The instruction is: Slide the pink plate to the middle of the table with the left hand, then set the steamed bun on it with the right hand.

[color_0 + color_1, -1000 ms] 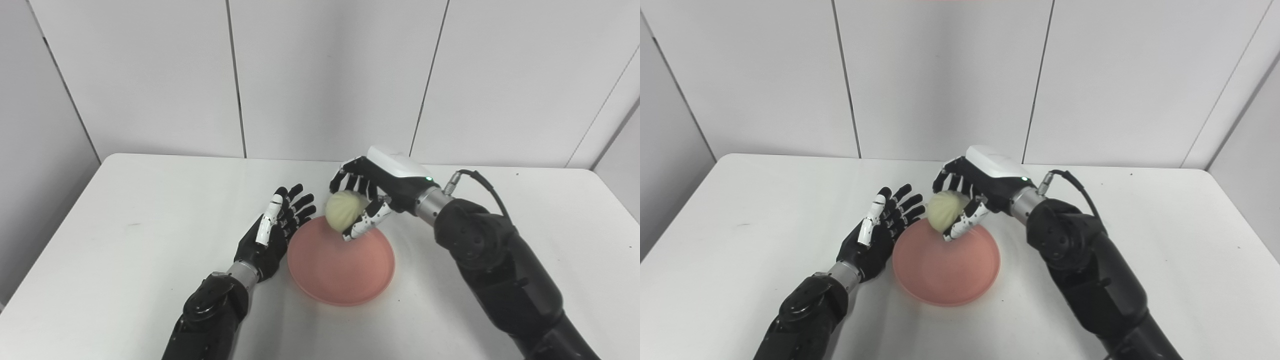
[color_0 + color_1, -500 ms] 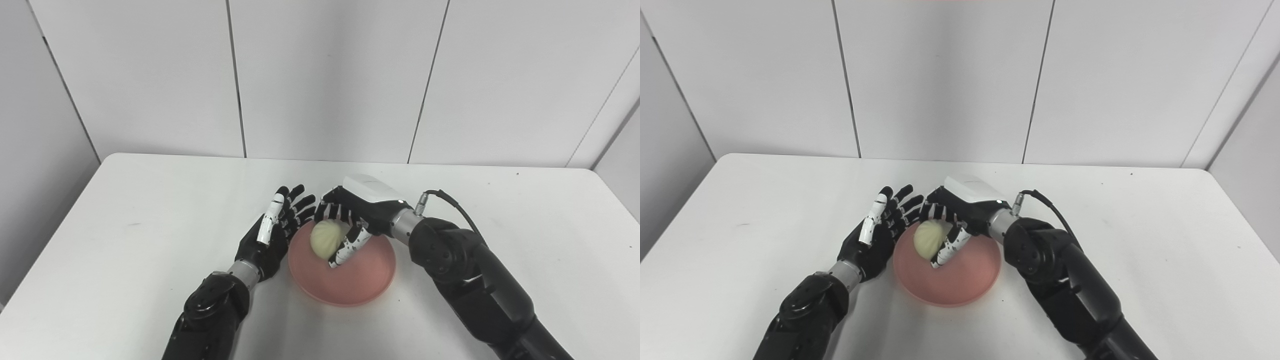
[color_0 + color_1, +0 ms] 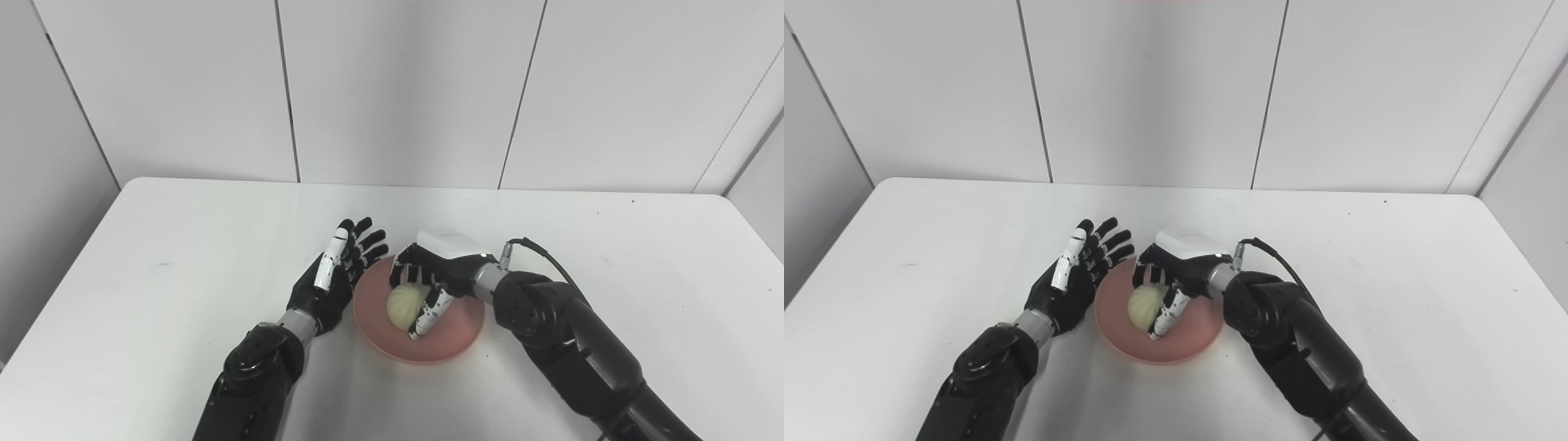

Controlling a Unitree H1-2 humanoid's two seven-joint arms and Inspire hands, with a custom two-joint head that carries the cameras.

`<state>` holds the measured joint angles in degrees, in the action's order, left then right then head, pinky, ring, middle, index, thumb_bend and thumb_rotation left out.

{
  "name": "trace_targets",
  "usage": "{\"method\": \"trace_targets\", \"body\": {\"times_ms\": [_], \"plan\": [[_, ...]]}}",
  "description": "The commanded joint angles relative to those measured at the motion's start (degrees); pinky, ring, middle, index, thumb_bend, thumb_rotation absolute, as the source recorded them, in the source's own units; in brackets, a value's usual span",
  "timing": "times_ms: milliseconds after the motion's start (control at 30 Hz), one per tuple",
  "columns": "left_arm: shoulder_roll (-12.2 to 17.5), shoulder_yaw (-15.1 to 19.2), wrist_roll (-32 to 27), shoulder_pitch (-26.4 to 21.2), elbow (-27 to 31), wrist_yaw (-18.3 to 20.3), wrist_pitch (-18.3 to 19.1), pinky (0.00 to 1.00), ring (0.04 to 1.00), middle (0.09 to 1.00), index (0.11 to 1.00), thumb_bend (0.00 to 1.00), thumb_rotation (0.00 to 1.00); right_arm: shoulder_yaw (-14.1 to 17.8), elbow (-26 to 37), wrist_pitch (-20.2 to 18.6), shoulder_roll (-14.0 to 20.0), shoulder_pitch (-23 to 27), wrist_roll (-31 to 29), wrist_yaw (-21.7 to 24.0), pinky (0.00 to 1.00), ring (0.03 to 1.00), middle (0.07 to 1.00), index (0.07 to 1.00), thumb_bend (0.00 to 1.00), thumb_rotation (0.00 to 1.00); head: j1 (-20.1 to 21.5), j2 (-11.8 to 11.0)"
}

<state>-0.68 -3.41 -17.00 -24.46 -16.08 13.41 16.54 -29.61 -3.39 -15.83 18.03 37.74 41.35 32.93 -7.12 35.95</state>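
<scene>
The white desk (image 3: 153,257) has rounded far corners and a few faint dark specks; behind it stand pale grey wall panels (image 3: 404,86) split by thin dark vertical seams, with angled panels closing in at both sides. The pink plate (image 3: 456,334) sits near the middle of the desk; the steamed bun (image 3: 401,301) lies within it, toward the plate's 9 o'clock side, and seems to touch the plate, though the contact is hard to see. The right hand (image 3: 432,278) reaches in from 3 o'clock with its white back uppermost; its fingers (image 3: 429,311) curl round the bun, holding it from the far side, with the thumb on its right and near side. The left hand (image 3: 334,282) rests just beside the plate's rim at 9 o'clock, palm turned toward the plate; its fingers (image 3: 367,240) are straight and spread, holding nothing.
</scene>
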Motion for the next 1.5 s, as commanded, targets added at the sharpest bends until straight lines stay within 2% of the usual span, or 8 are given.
{"method": "trace_targets", "body": {"times_ms": [0, 333, 367, 400, 433, 667, 1267, 1467], "plan": [[0.33, -0.50, 1.20, 2.36, -1.52, -0.67, 4.96, 0.98, 0.934, 0.944, 0.961, 0.48, 1.00, 0.32, 0.63, 0.46, -0.56, 1.71, 0.70, -1.09, 0.33, 0.372, 0.458, 0.547, 0.51, 0.00, -0.06, -0.01], [0.26, -0.52, 1.21, 2.53, -1.05, -0.75, 5.24, 0.98, 0.935, 0.943, 0.961, 0.48, 1.00, -1.37, 0.77, -0.54, -0.54, 2.14, 4.44, 1.34, 0.32, 0.369, 0.460, 0.553, 0.51, 0.00, 0.18, 0.28], [0.27, -0.54, 1.22, 2.52, -1.09, -0.71, 5.16, 0.99, 0.936, 0.943, 0.962, 0.48, 1.00, -1.90, 1.17, -0.64, -0.18, 2.53, 5.11, 2.44, 0.43, 0.482, 0.556, 0.526, 0.51, 0.07, 0.17, 0.31], [0.34, -0.61, 1.33, 2.49, -1.15, -0.66, 5.01, 0.98, 0.939, 0.946, 0.963, 0.48, 1.00, -2.31, 1.63, -0.80, 0.12, 2.84, 5.71, 3.49, 0.56, 0.617, 0.666, 0.668, 0.65, 0.12, 0.18, 0.37], [0.39, -0.66, 1.41, 2.47, -1.20, -0.63, 4.93, 0.98, 0.940, 0.946, 0.963, 0.49, 1.00, -2.50, 2.13, -1.06, 0.31, 3.03, 6.10, 4.35, 0.60, 0.660, 0.705, 0.723, 0.70, 0.17, 0.18, 0.41], [0.52, -0.74, 1.48, 2.54, -0.92, -0.80, 5.30, 0.98, 0.943, 0.947, 0.964, 0.50, 1.00, -1.76, 7.84, -5.67, 0.51, 3.71, 8.46, 11.42, 0.65, 0.748, 0.844, 0.853, 0.82, 0.31, 0.22, 0.48], [-0.26, 0.46, 1.52, 2.53, -1.96, -1.38, 4.36, 0.94, 0.928, 0.921, 0.940, 0.51, 1.00, 1.89, 18.92, -10.77, 1.42, 5.54, 11.46, 22.85, 0.63, 0.781, 0.894, 0.896, 0.92, 0.45, 0.65, -0.20], [-0.12, 0.90, 1.19, 2.68, -1.89, -0.97, 3.61, 0.94, 0.922, 0.921, 0.934, 0.50, 1.00, 5.40, 22.86, -10.91, 1.22, 4.87, 11.86, 22.99, 0.58, 0.745, 0.862, 0.876, 0.96, 0.47, 1.21, -0.63]]}}
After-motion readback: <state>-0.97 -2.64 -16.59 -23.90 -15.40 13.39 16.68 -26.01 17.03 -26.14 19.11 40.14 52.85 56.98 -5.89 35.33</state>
